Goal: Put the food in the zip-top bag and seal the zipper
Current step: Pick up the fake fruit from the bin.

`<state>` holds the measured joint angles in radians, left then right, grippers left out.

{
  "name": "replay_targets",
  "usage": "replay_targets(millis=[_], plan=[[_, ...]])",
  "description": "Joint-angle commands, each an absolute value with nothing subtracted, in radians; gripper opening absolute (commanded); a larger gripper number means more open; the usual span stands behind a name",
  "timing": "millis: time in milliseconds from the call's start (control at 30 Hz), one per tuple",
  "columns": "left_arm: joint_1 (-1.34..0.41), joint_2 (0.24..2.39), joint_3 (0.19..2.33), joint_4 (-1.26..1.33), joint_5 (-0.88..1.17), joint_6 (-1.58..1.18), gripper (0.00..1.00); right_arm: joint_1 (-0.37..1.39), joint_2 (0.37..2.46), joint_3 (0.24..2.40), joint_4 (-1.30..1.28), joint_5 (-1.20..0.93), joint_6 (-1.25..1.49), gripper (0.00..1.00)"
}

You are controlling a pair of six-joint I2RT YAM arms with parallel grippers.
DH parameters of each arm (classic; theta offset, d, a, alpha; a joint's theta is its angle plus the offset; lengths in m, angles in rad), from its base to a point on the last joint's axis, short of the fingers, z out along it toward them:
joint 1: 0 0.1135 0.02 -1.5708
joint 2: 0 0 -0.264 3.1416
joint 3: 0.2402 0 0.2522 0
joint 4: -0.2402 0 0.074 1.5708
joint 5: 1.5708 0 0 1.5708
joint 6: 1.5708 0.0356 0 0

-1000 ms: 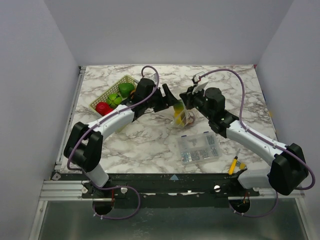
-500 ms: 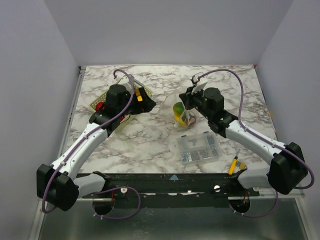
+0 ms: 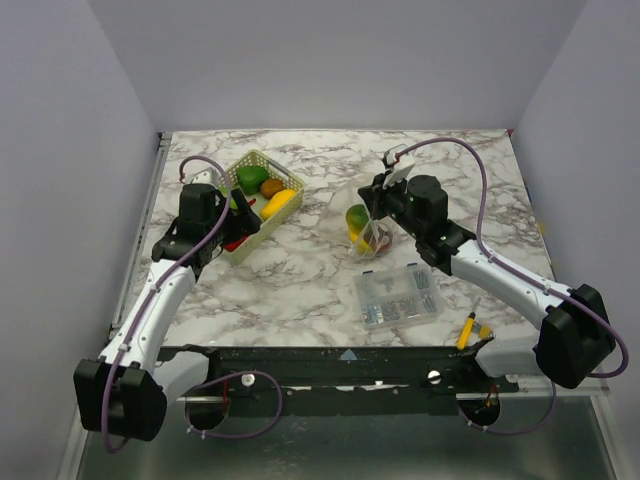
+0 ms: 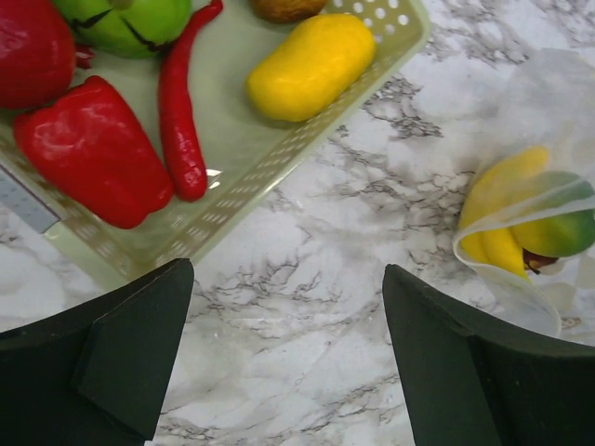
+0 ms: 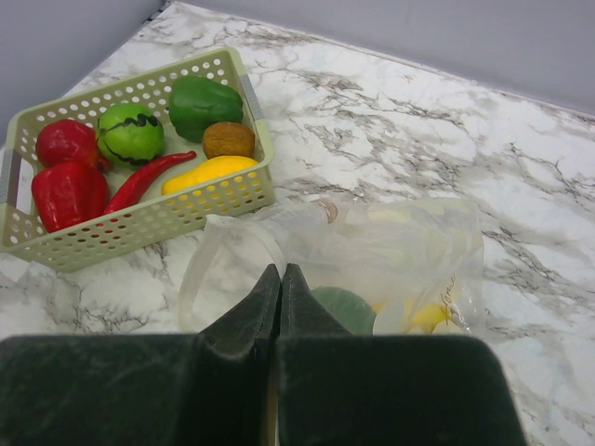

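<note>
Your right fingers (image 5: 244,321) are pinched shut on the zip-top bag (image 5: 409,242), holding its mouth up for more food (image 4: 311,65), while your left fingers (image 4: 130,344) hang wide apart and empty over the desk (image 4: 307,279), beside the basket (image 4: 307,153) with the red pepper (image 4: 93,158).

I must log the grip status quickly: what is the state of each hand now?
Left hand: open, holding nothing.
Right hand: closed, pinching the edge of the zip-top bag.
</note>
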<state>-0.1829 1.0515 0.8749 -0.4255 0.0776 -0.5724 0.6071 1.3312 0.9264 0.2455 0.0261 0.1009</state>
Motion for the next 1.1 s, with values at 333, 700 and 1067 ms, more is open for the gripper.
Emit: replay_targets(millis=[333, 700, 1067], plan=[[-0.066, 1.449, 1.203, -0.553, -0.113, -0.540, 0.85, 0.603, 1.339, 0.930, 0.274, 0.043, 0.092, 0.01], [-0.054, 1.810, 1.543, -0.661, -0.223, -0.355, 0.89, 0.603, 1.351, 0.937, 0.270, 0.046, 0.089, 0.01], [-0.054, 1.944, 1.632, -0.699, -0.217, -0.191, 0.88, 0.604, 1.362, 0.945, 0.265, 0.046, 0.087, 0.01]])
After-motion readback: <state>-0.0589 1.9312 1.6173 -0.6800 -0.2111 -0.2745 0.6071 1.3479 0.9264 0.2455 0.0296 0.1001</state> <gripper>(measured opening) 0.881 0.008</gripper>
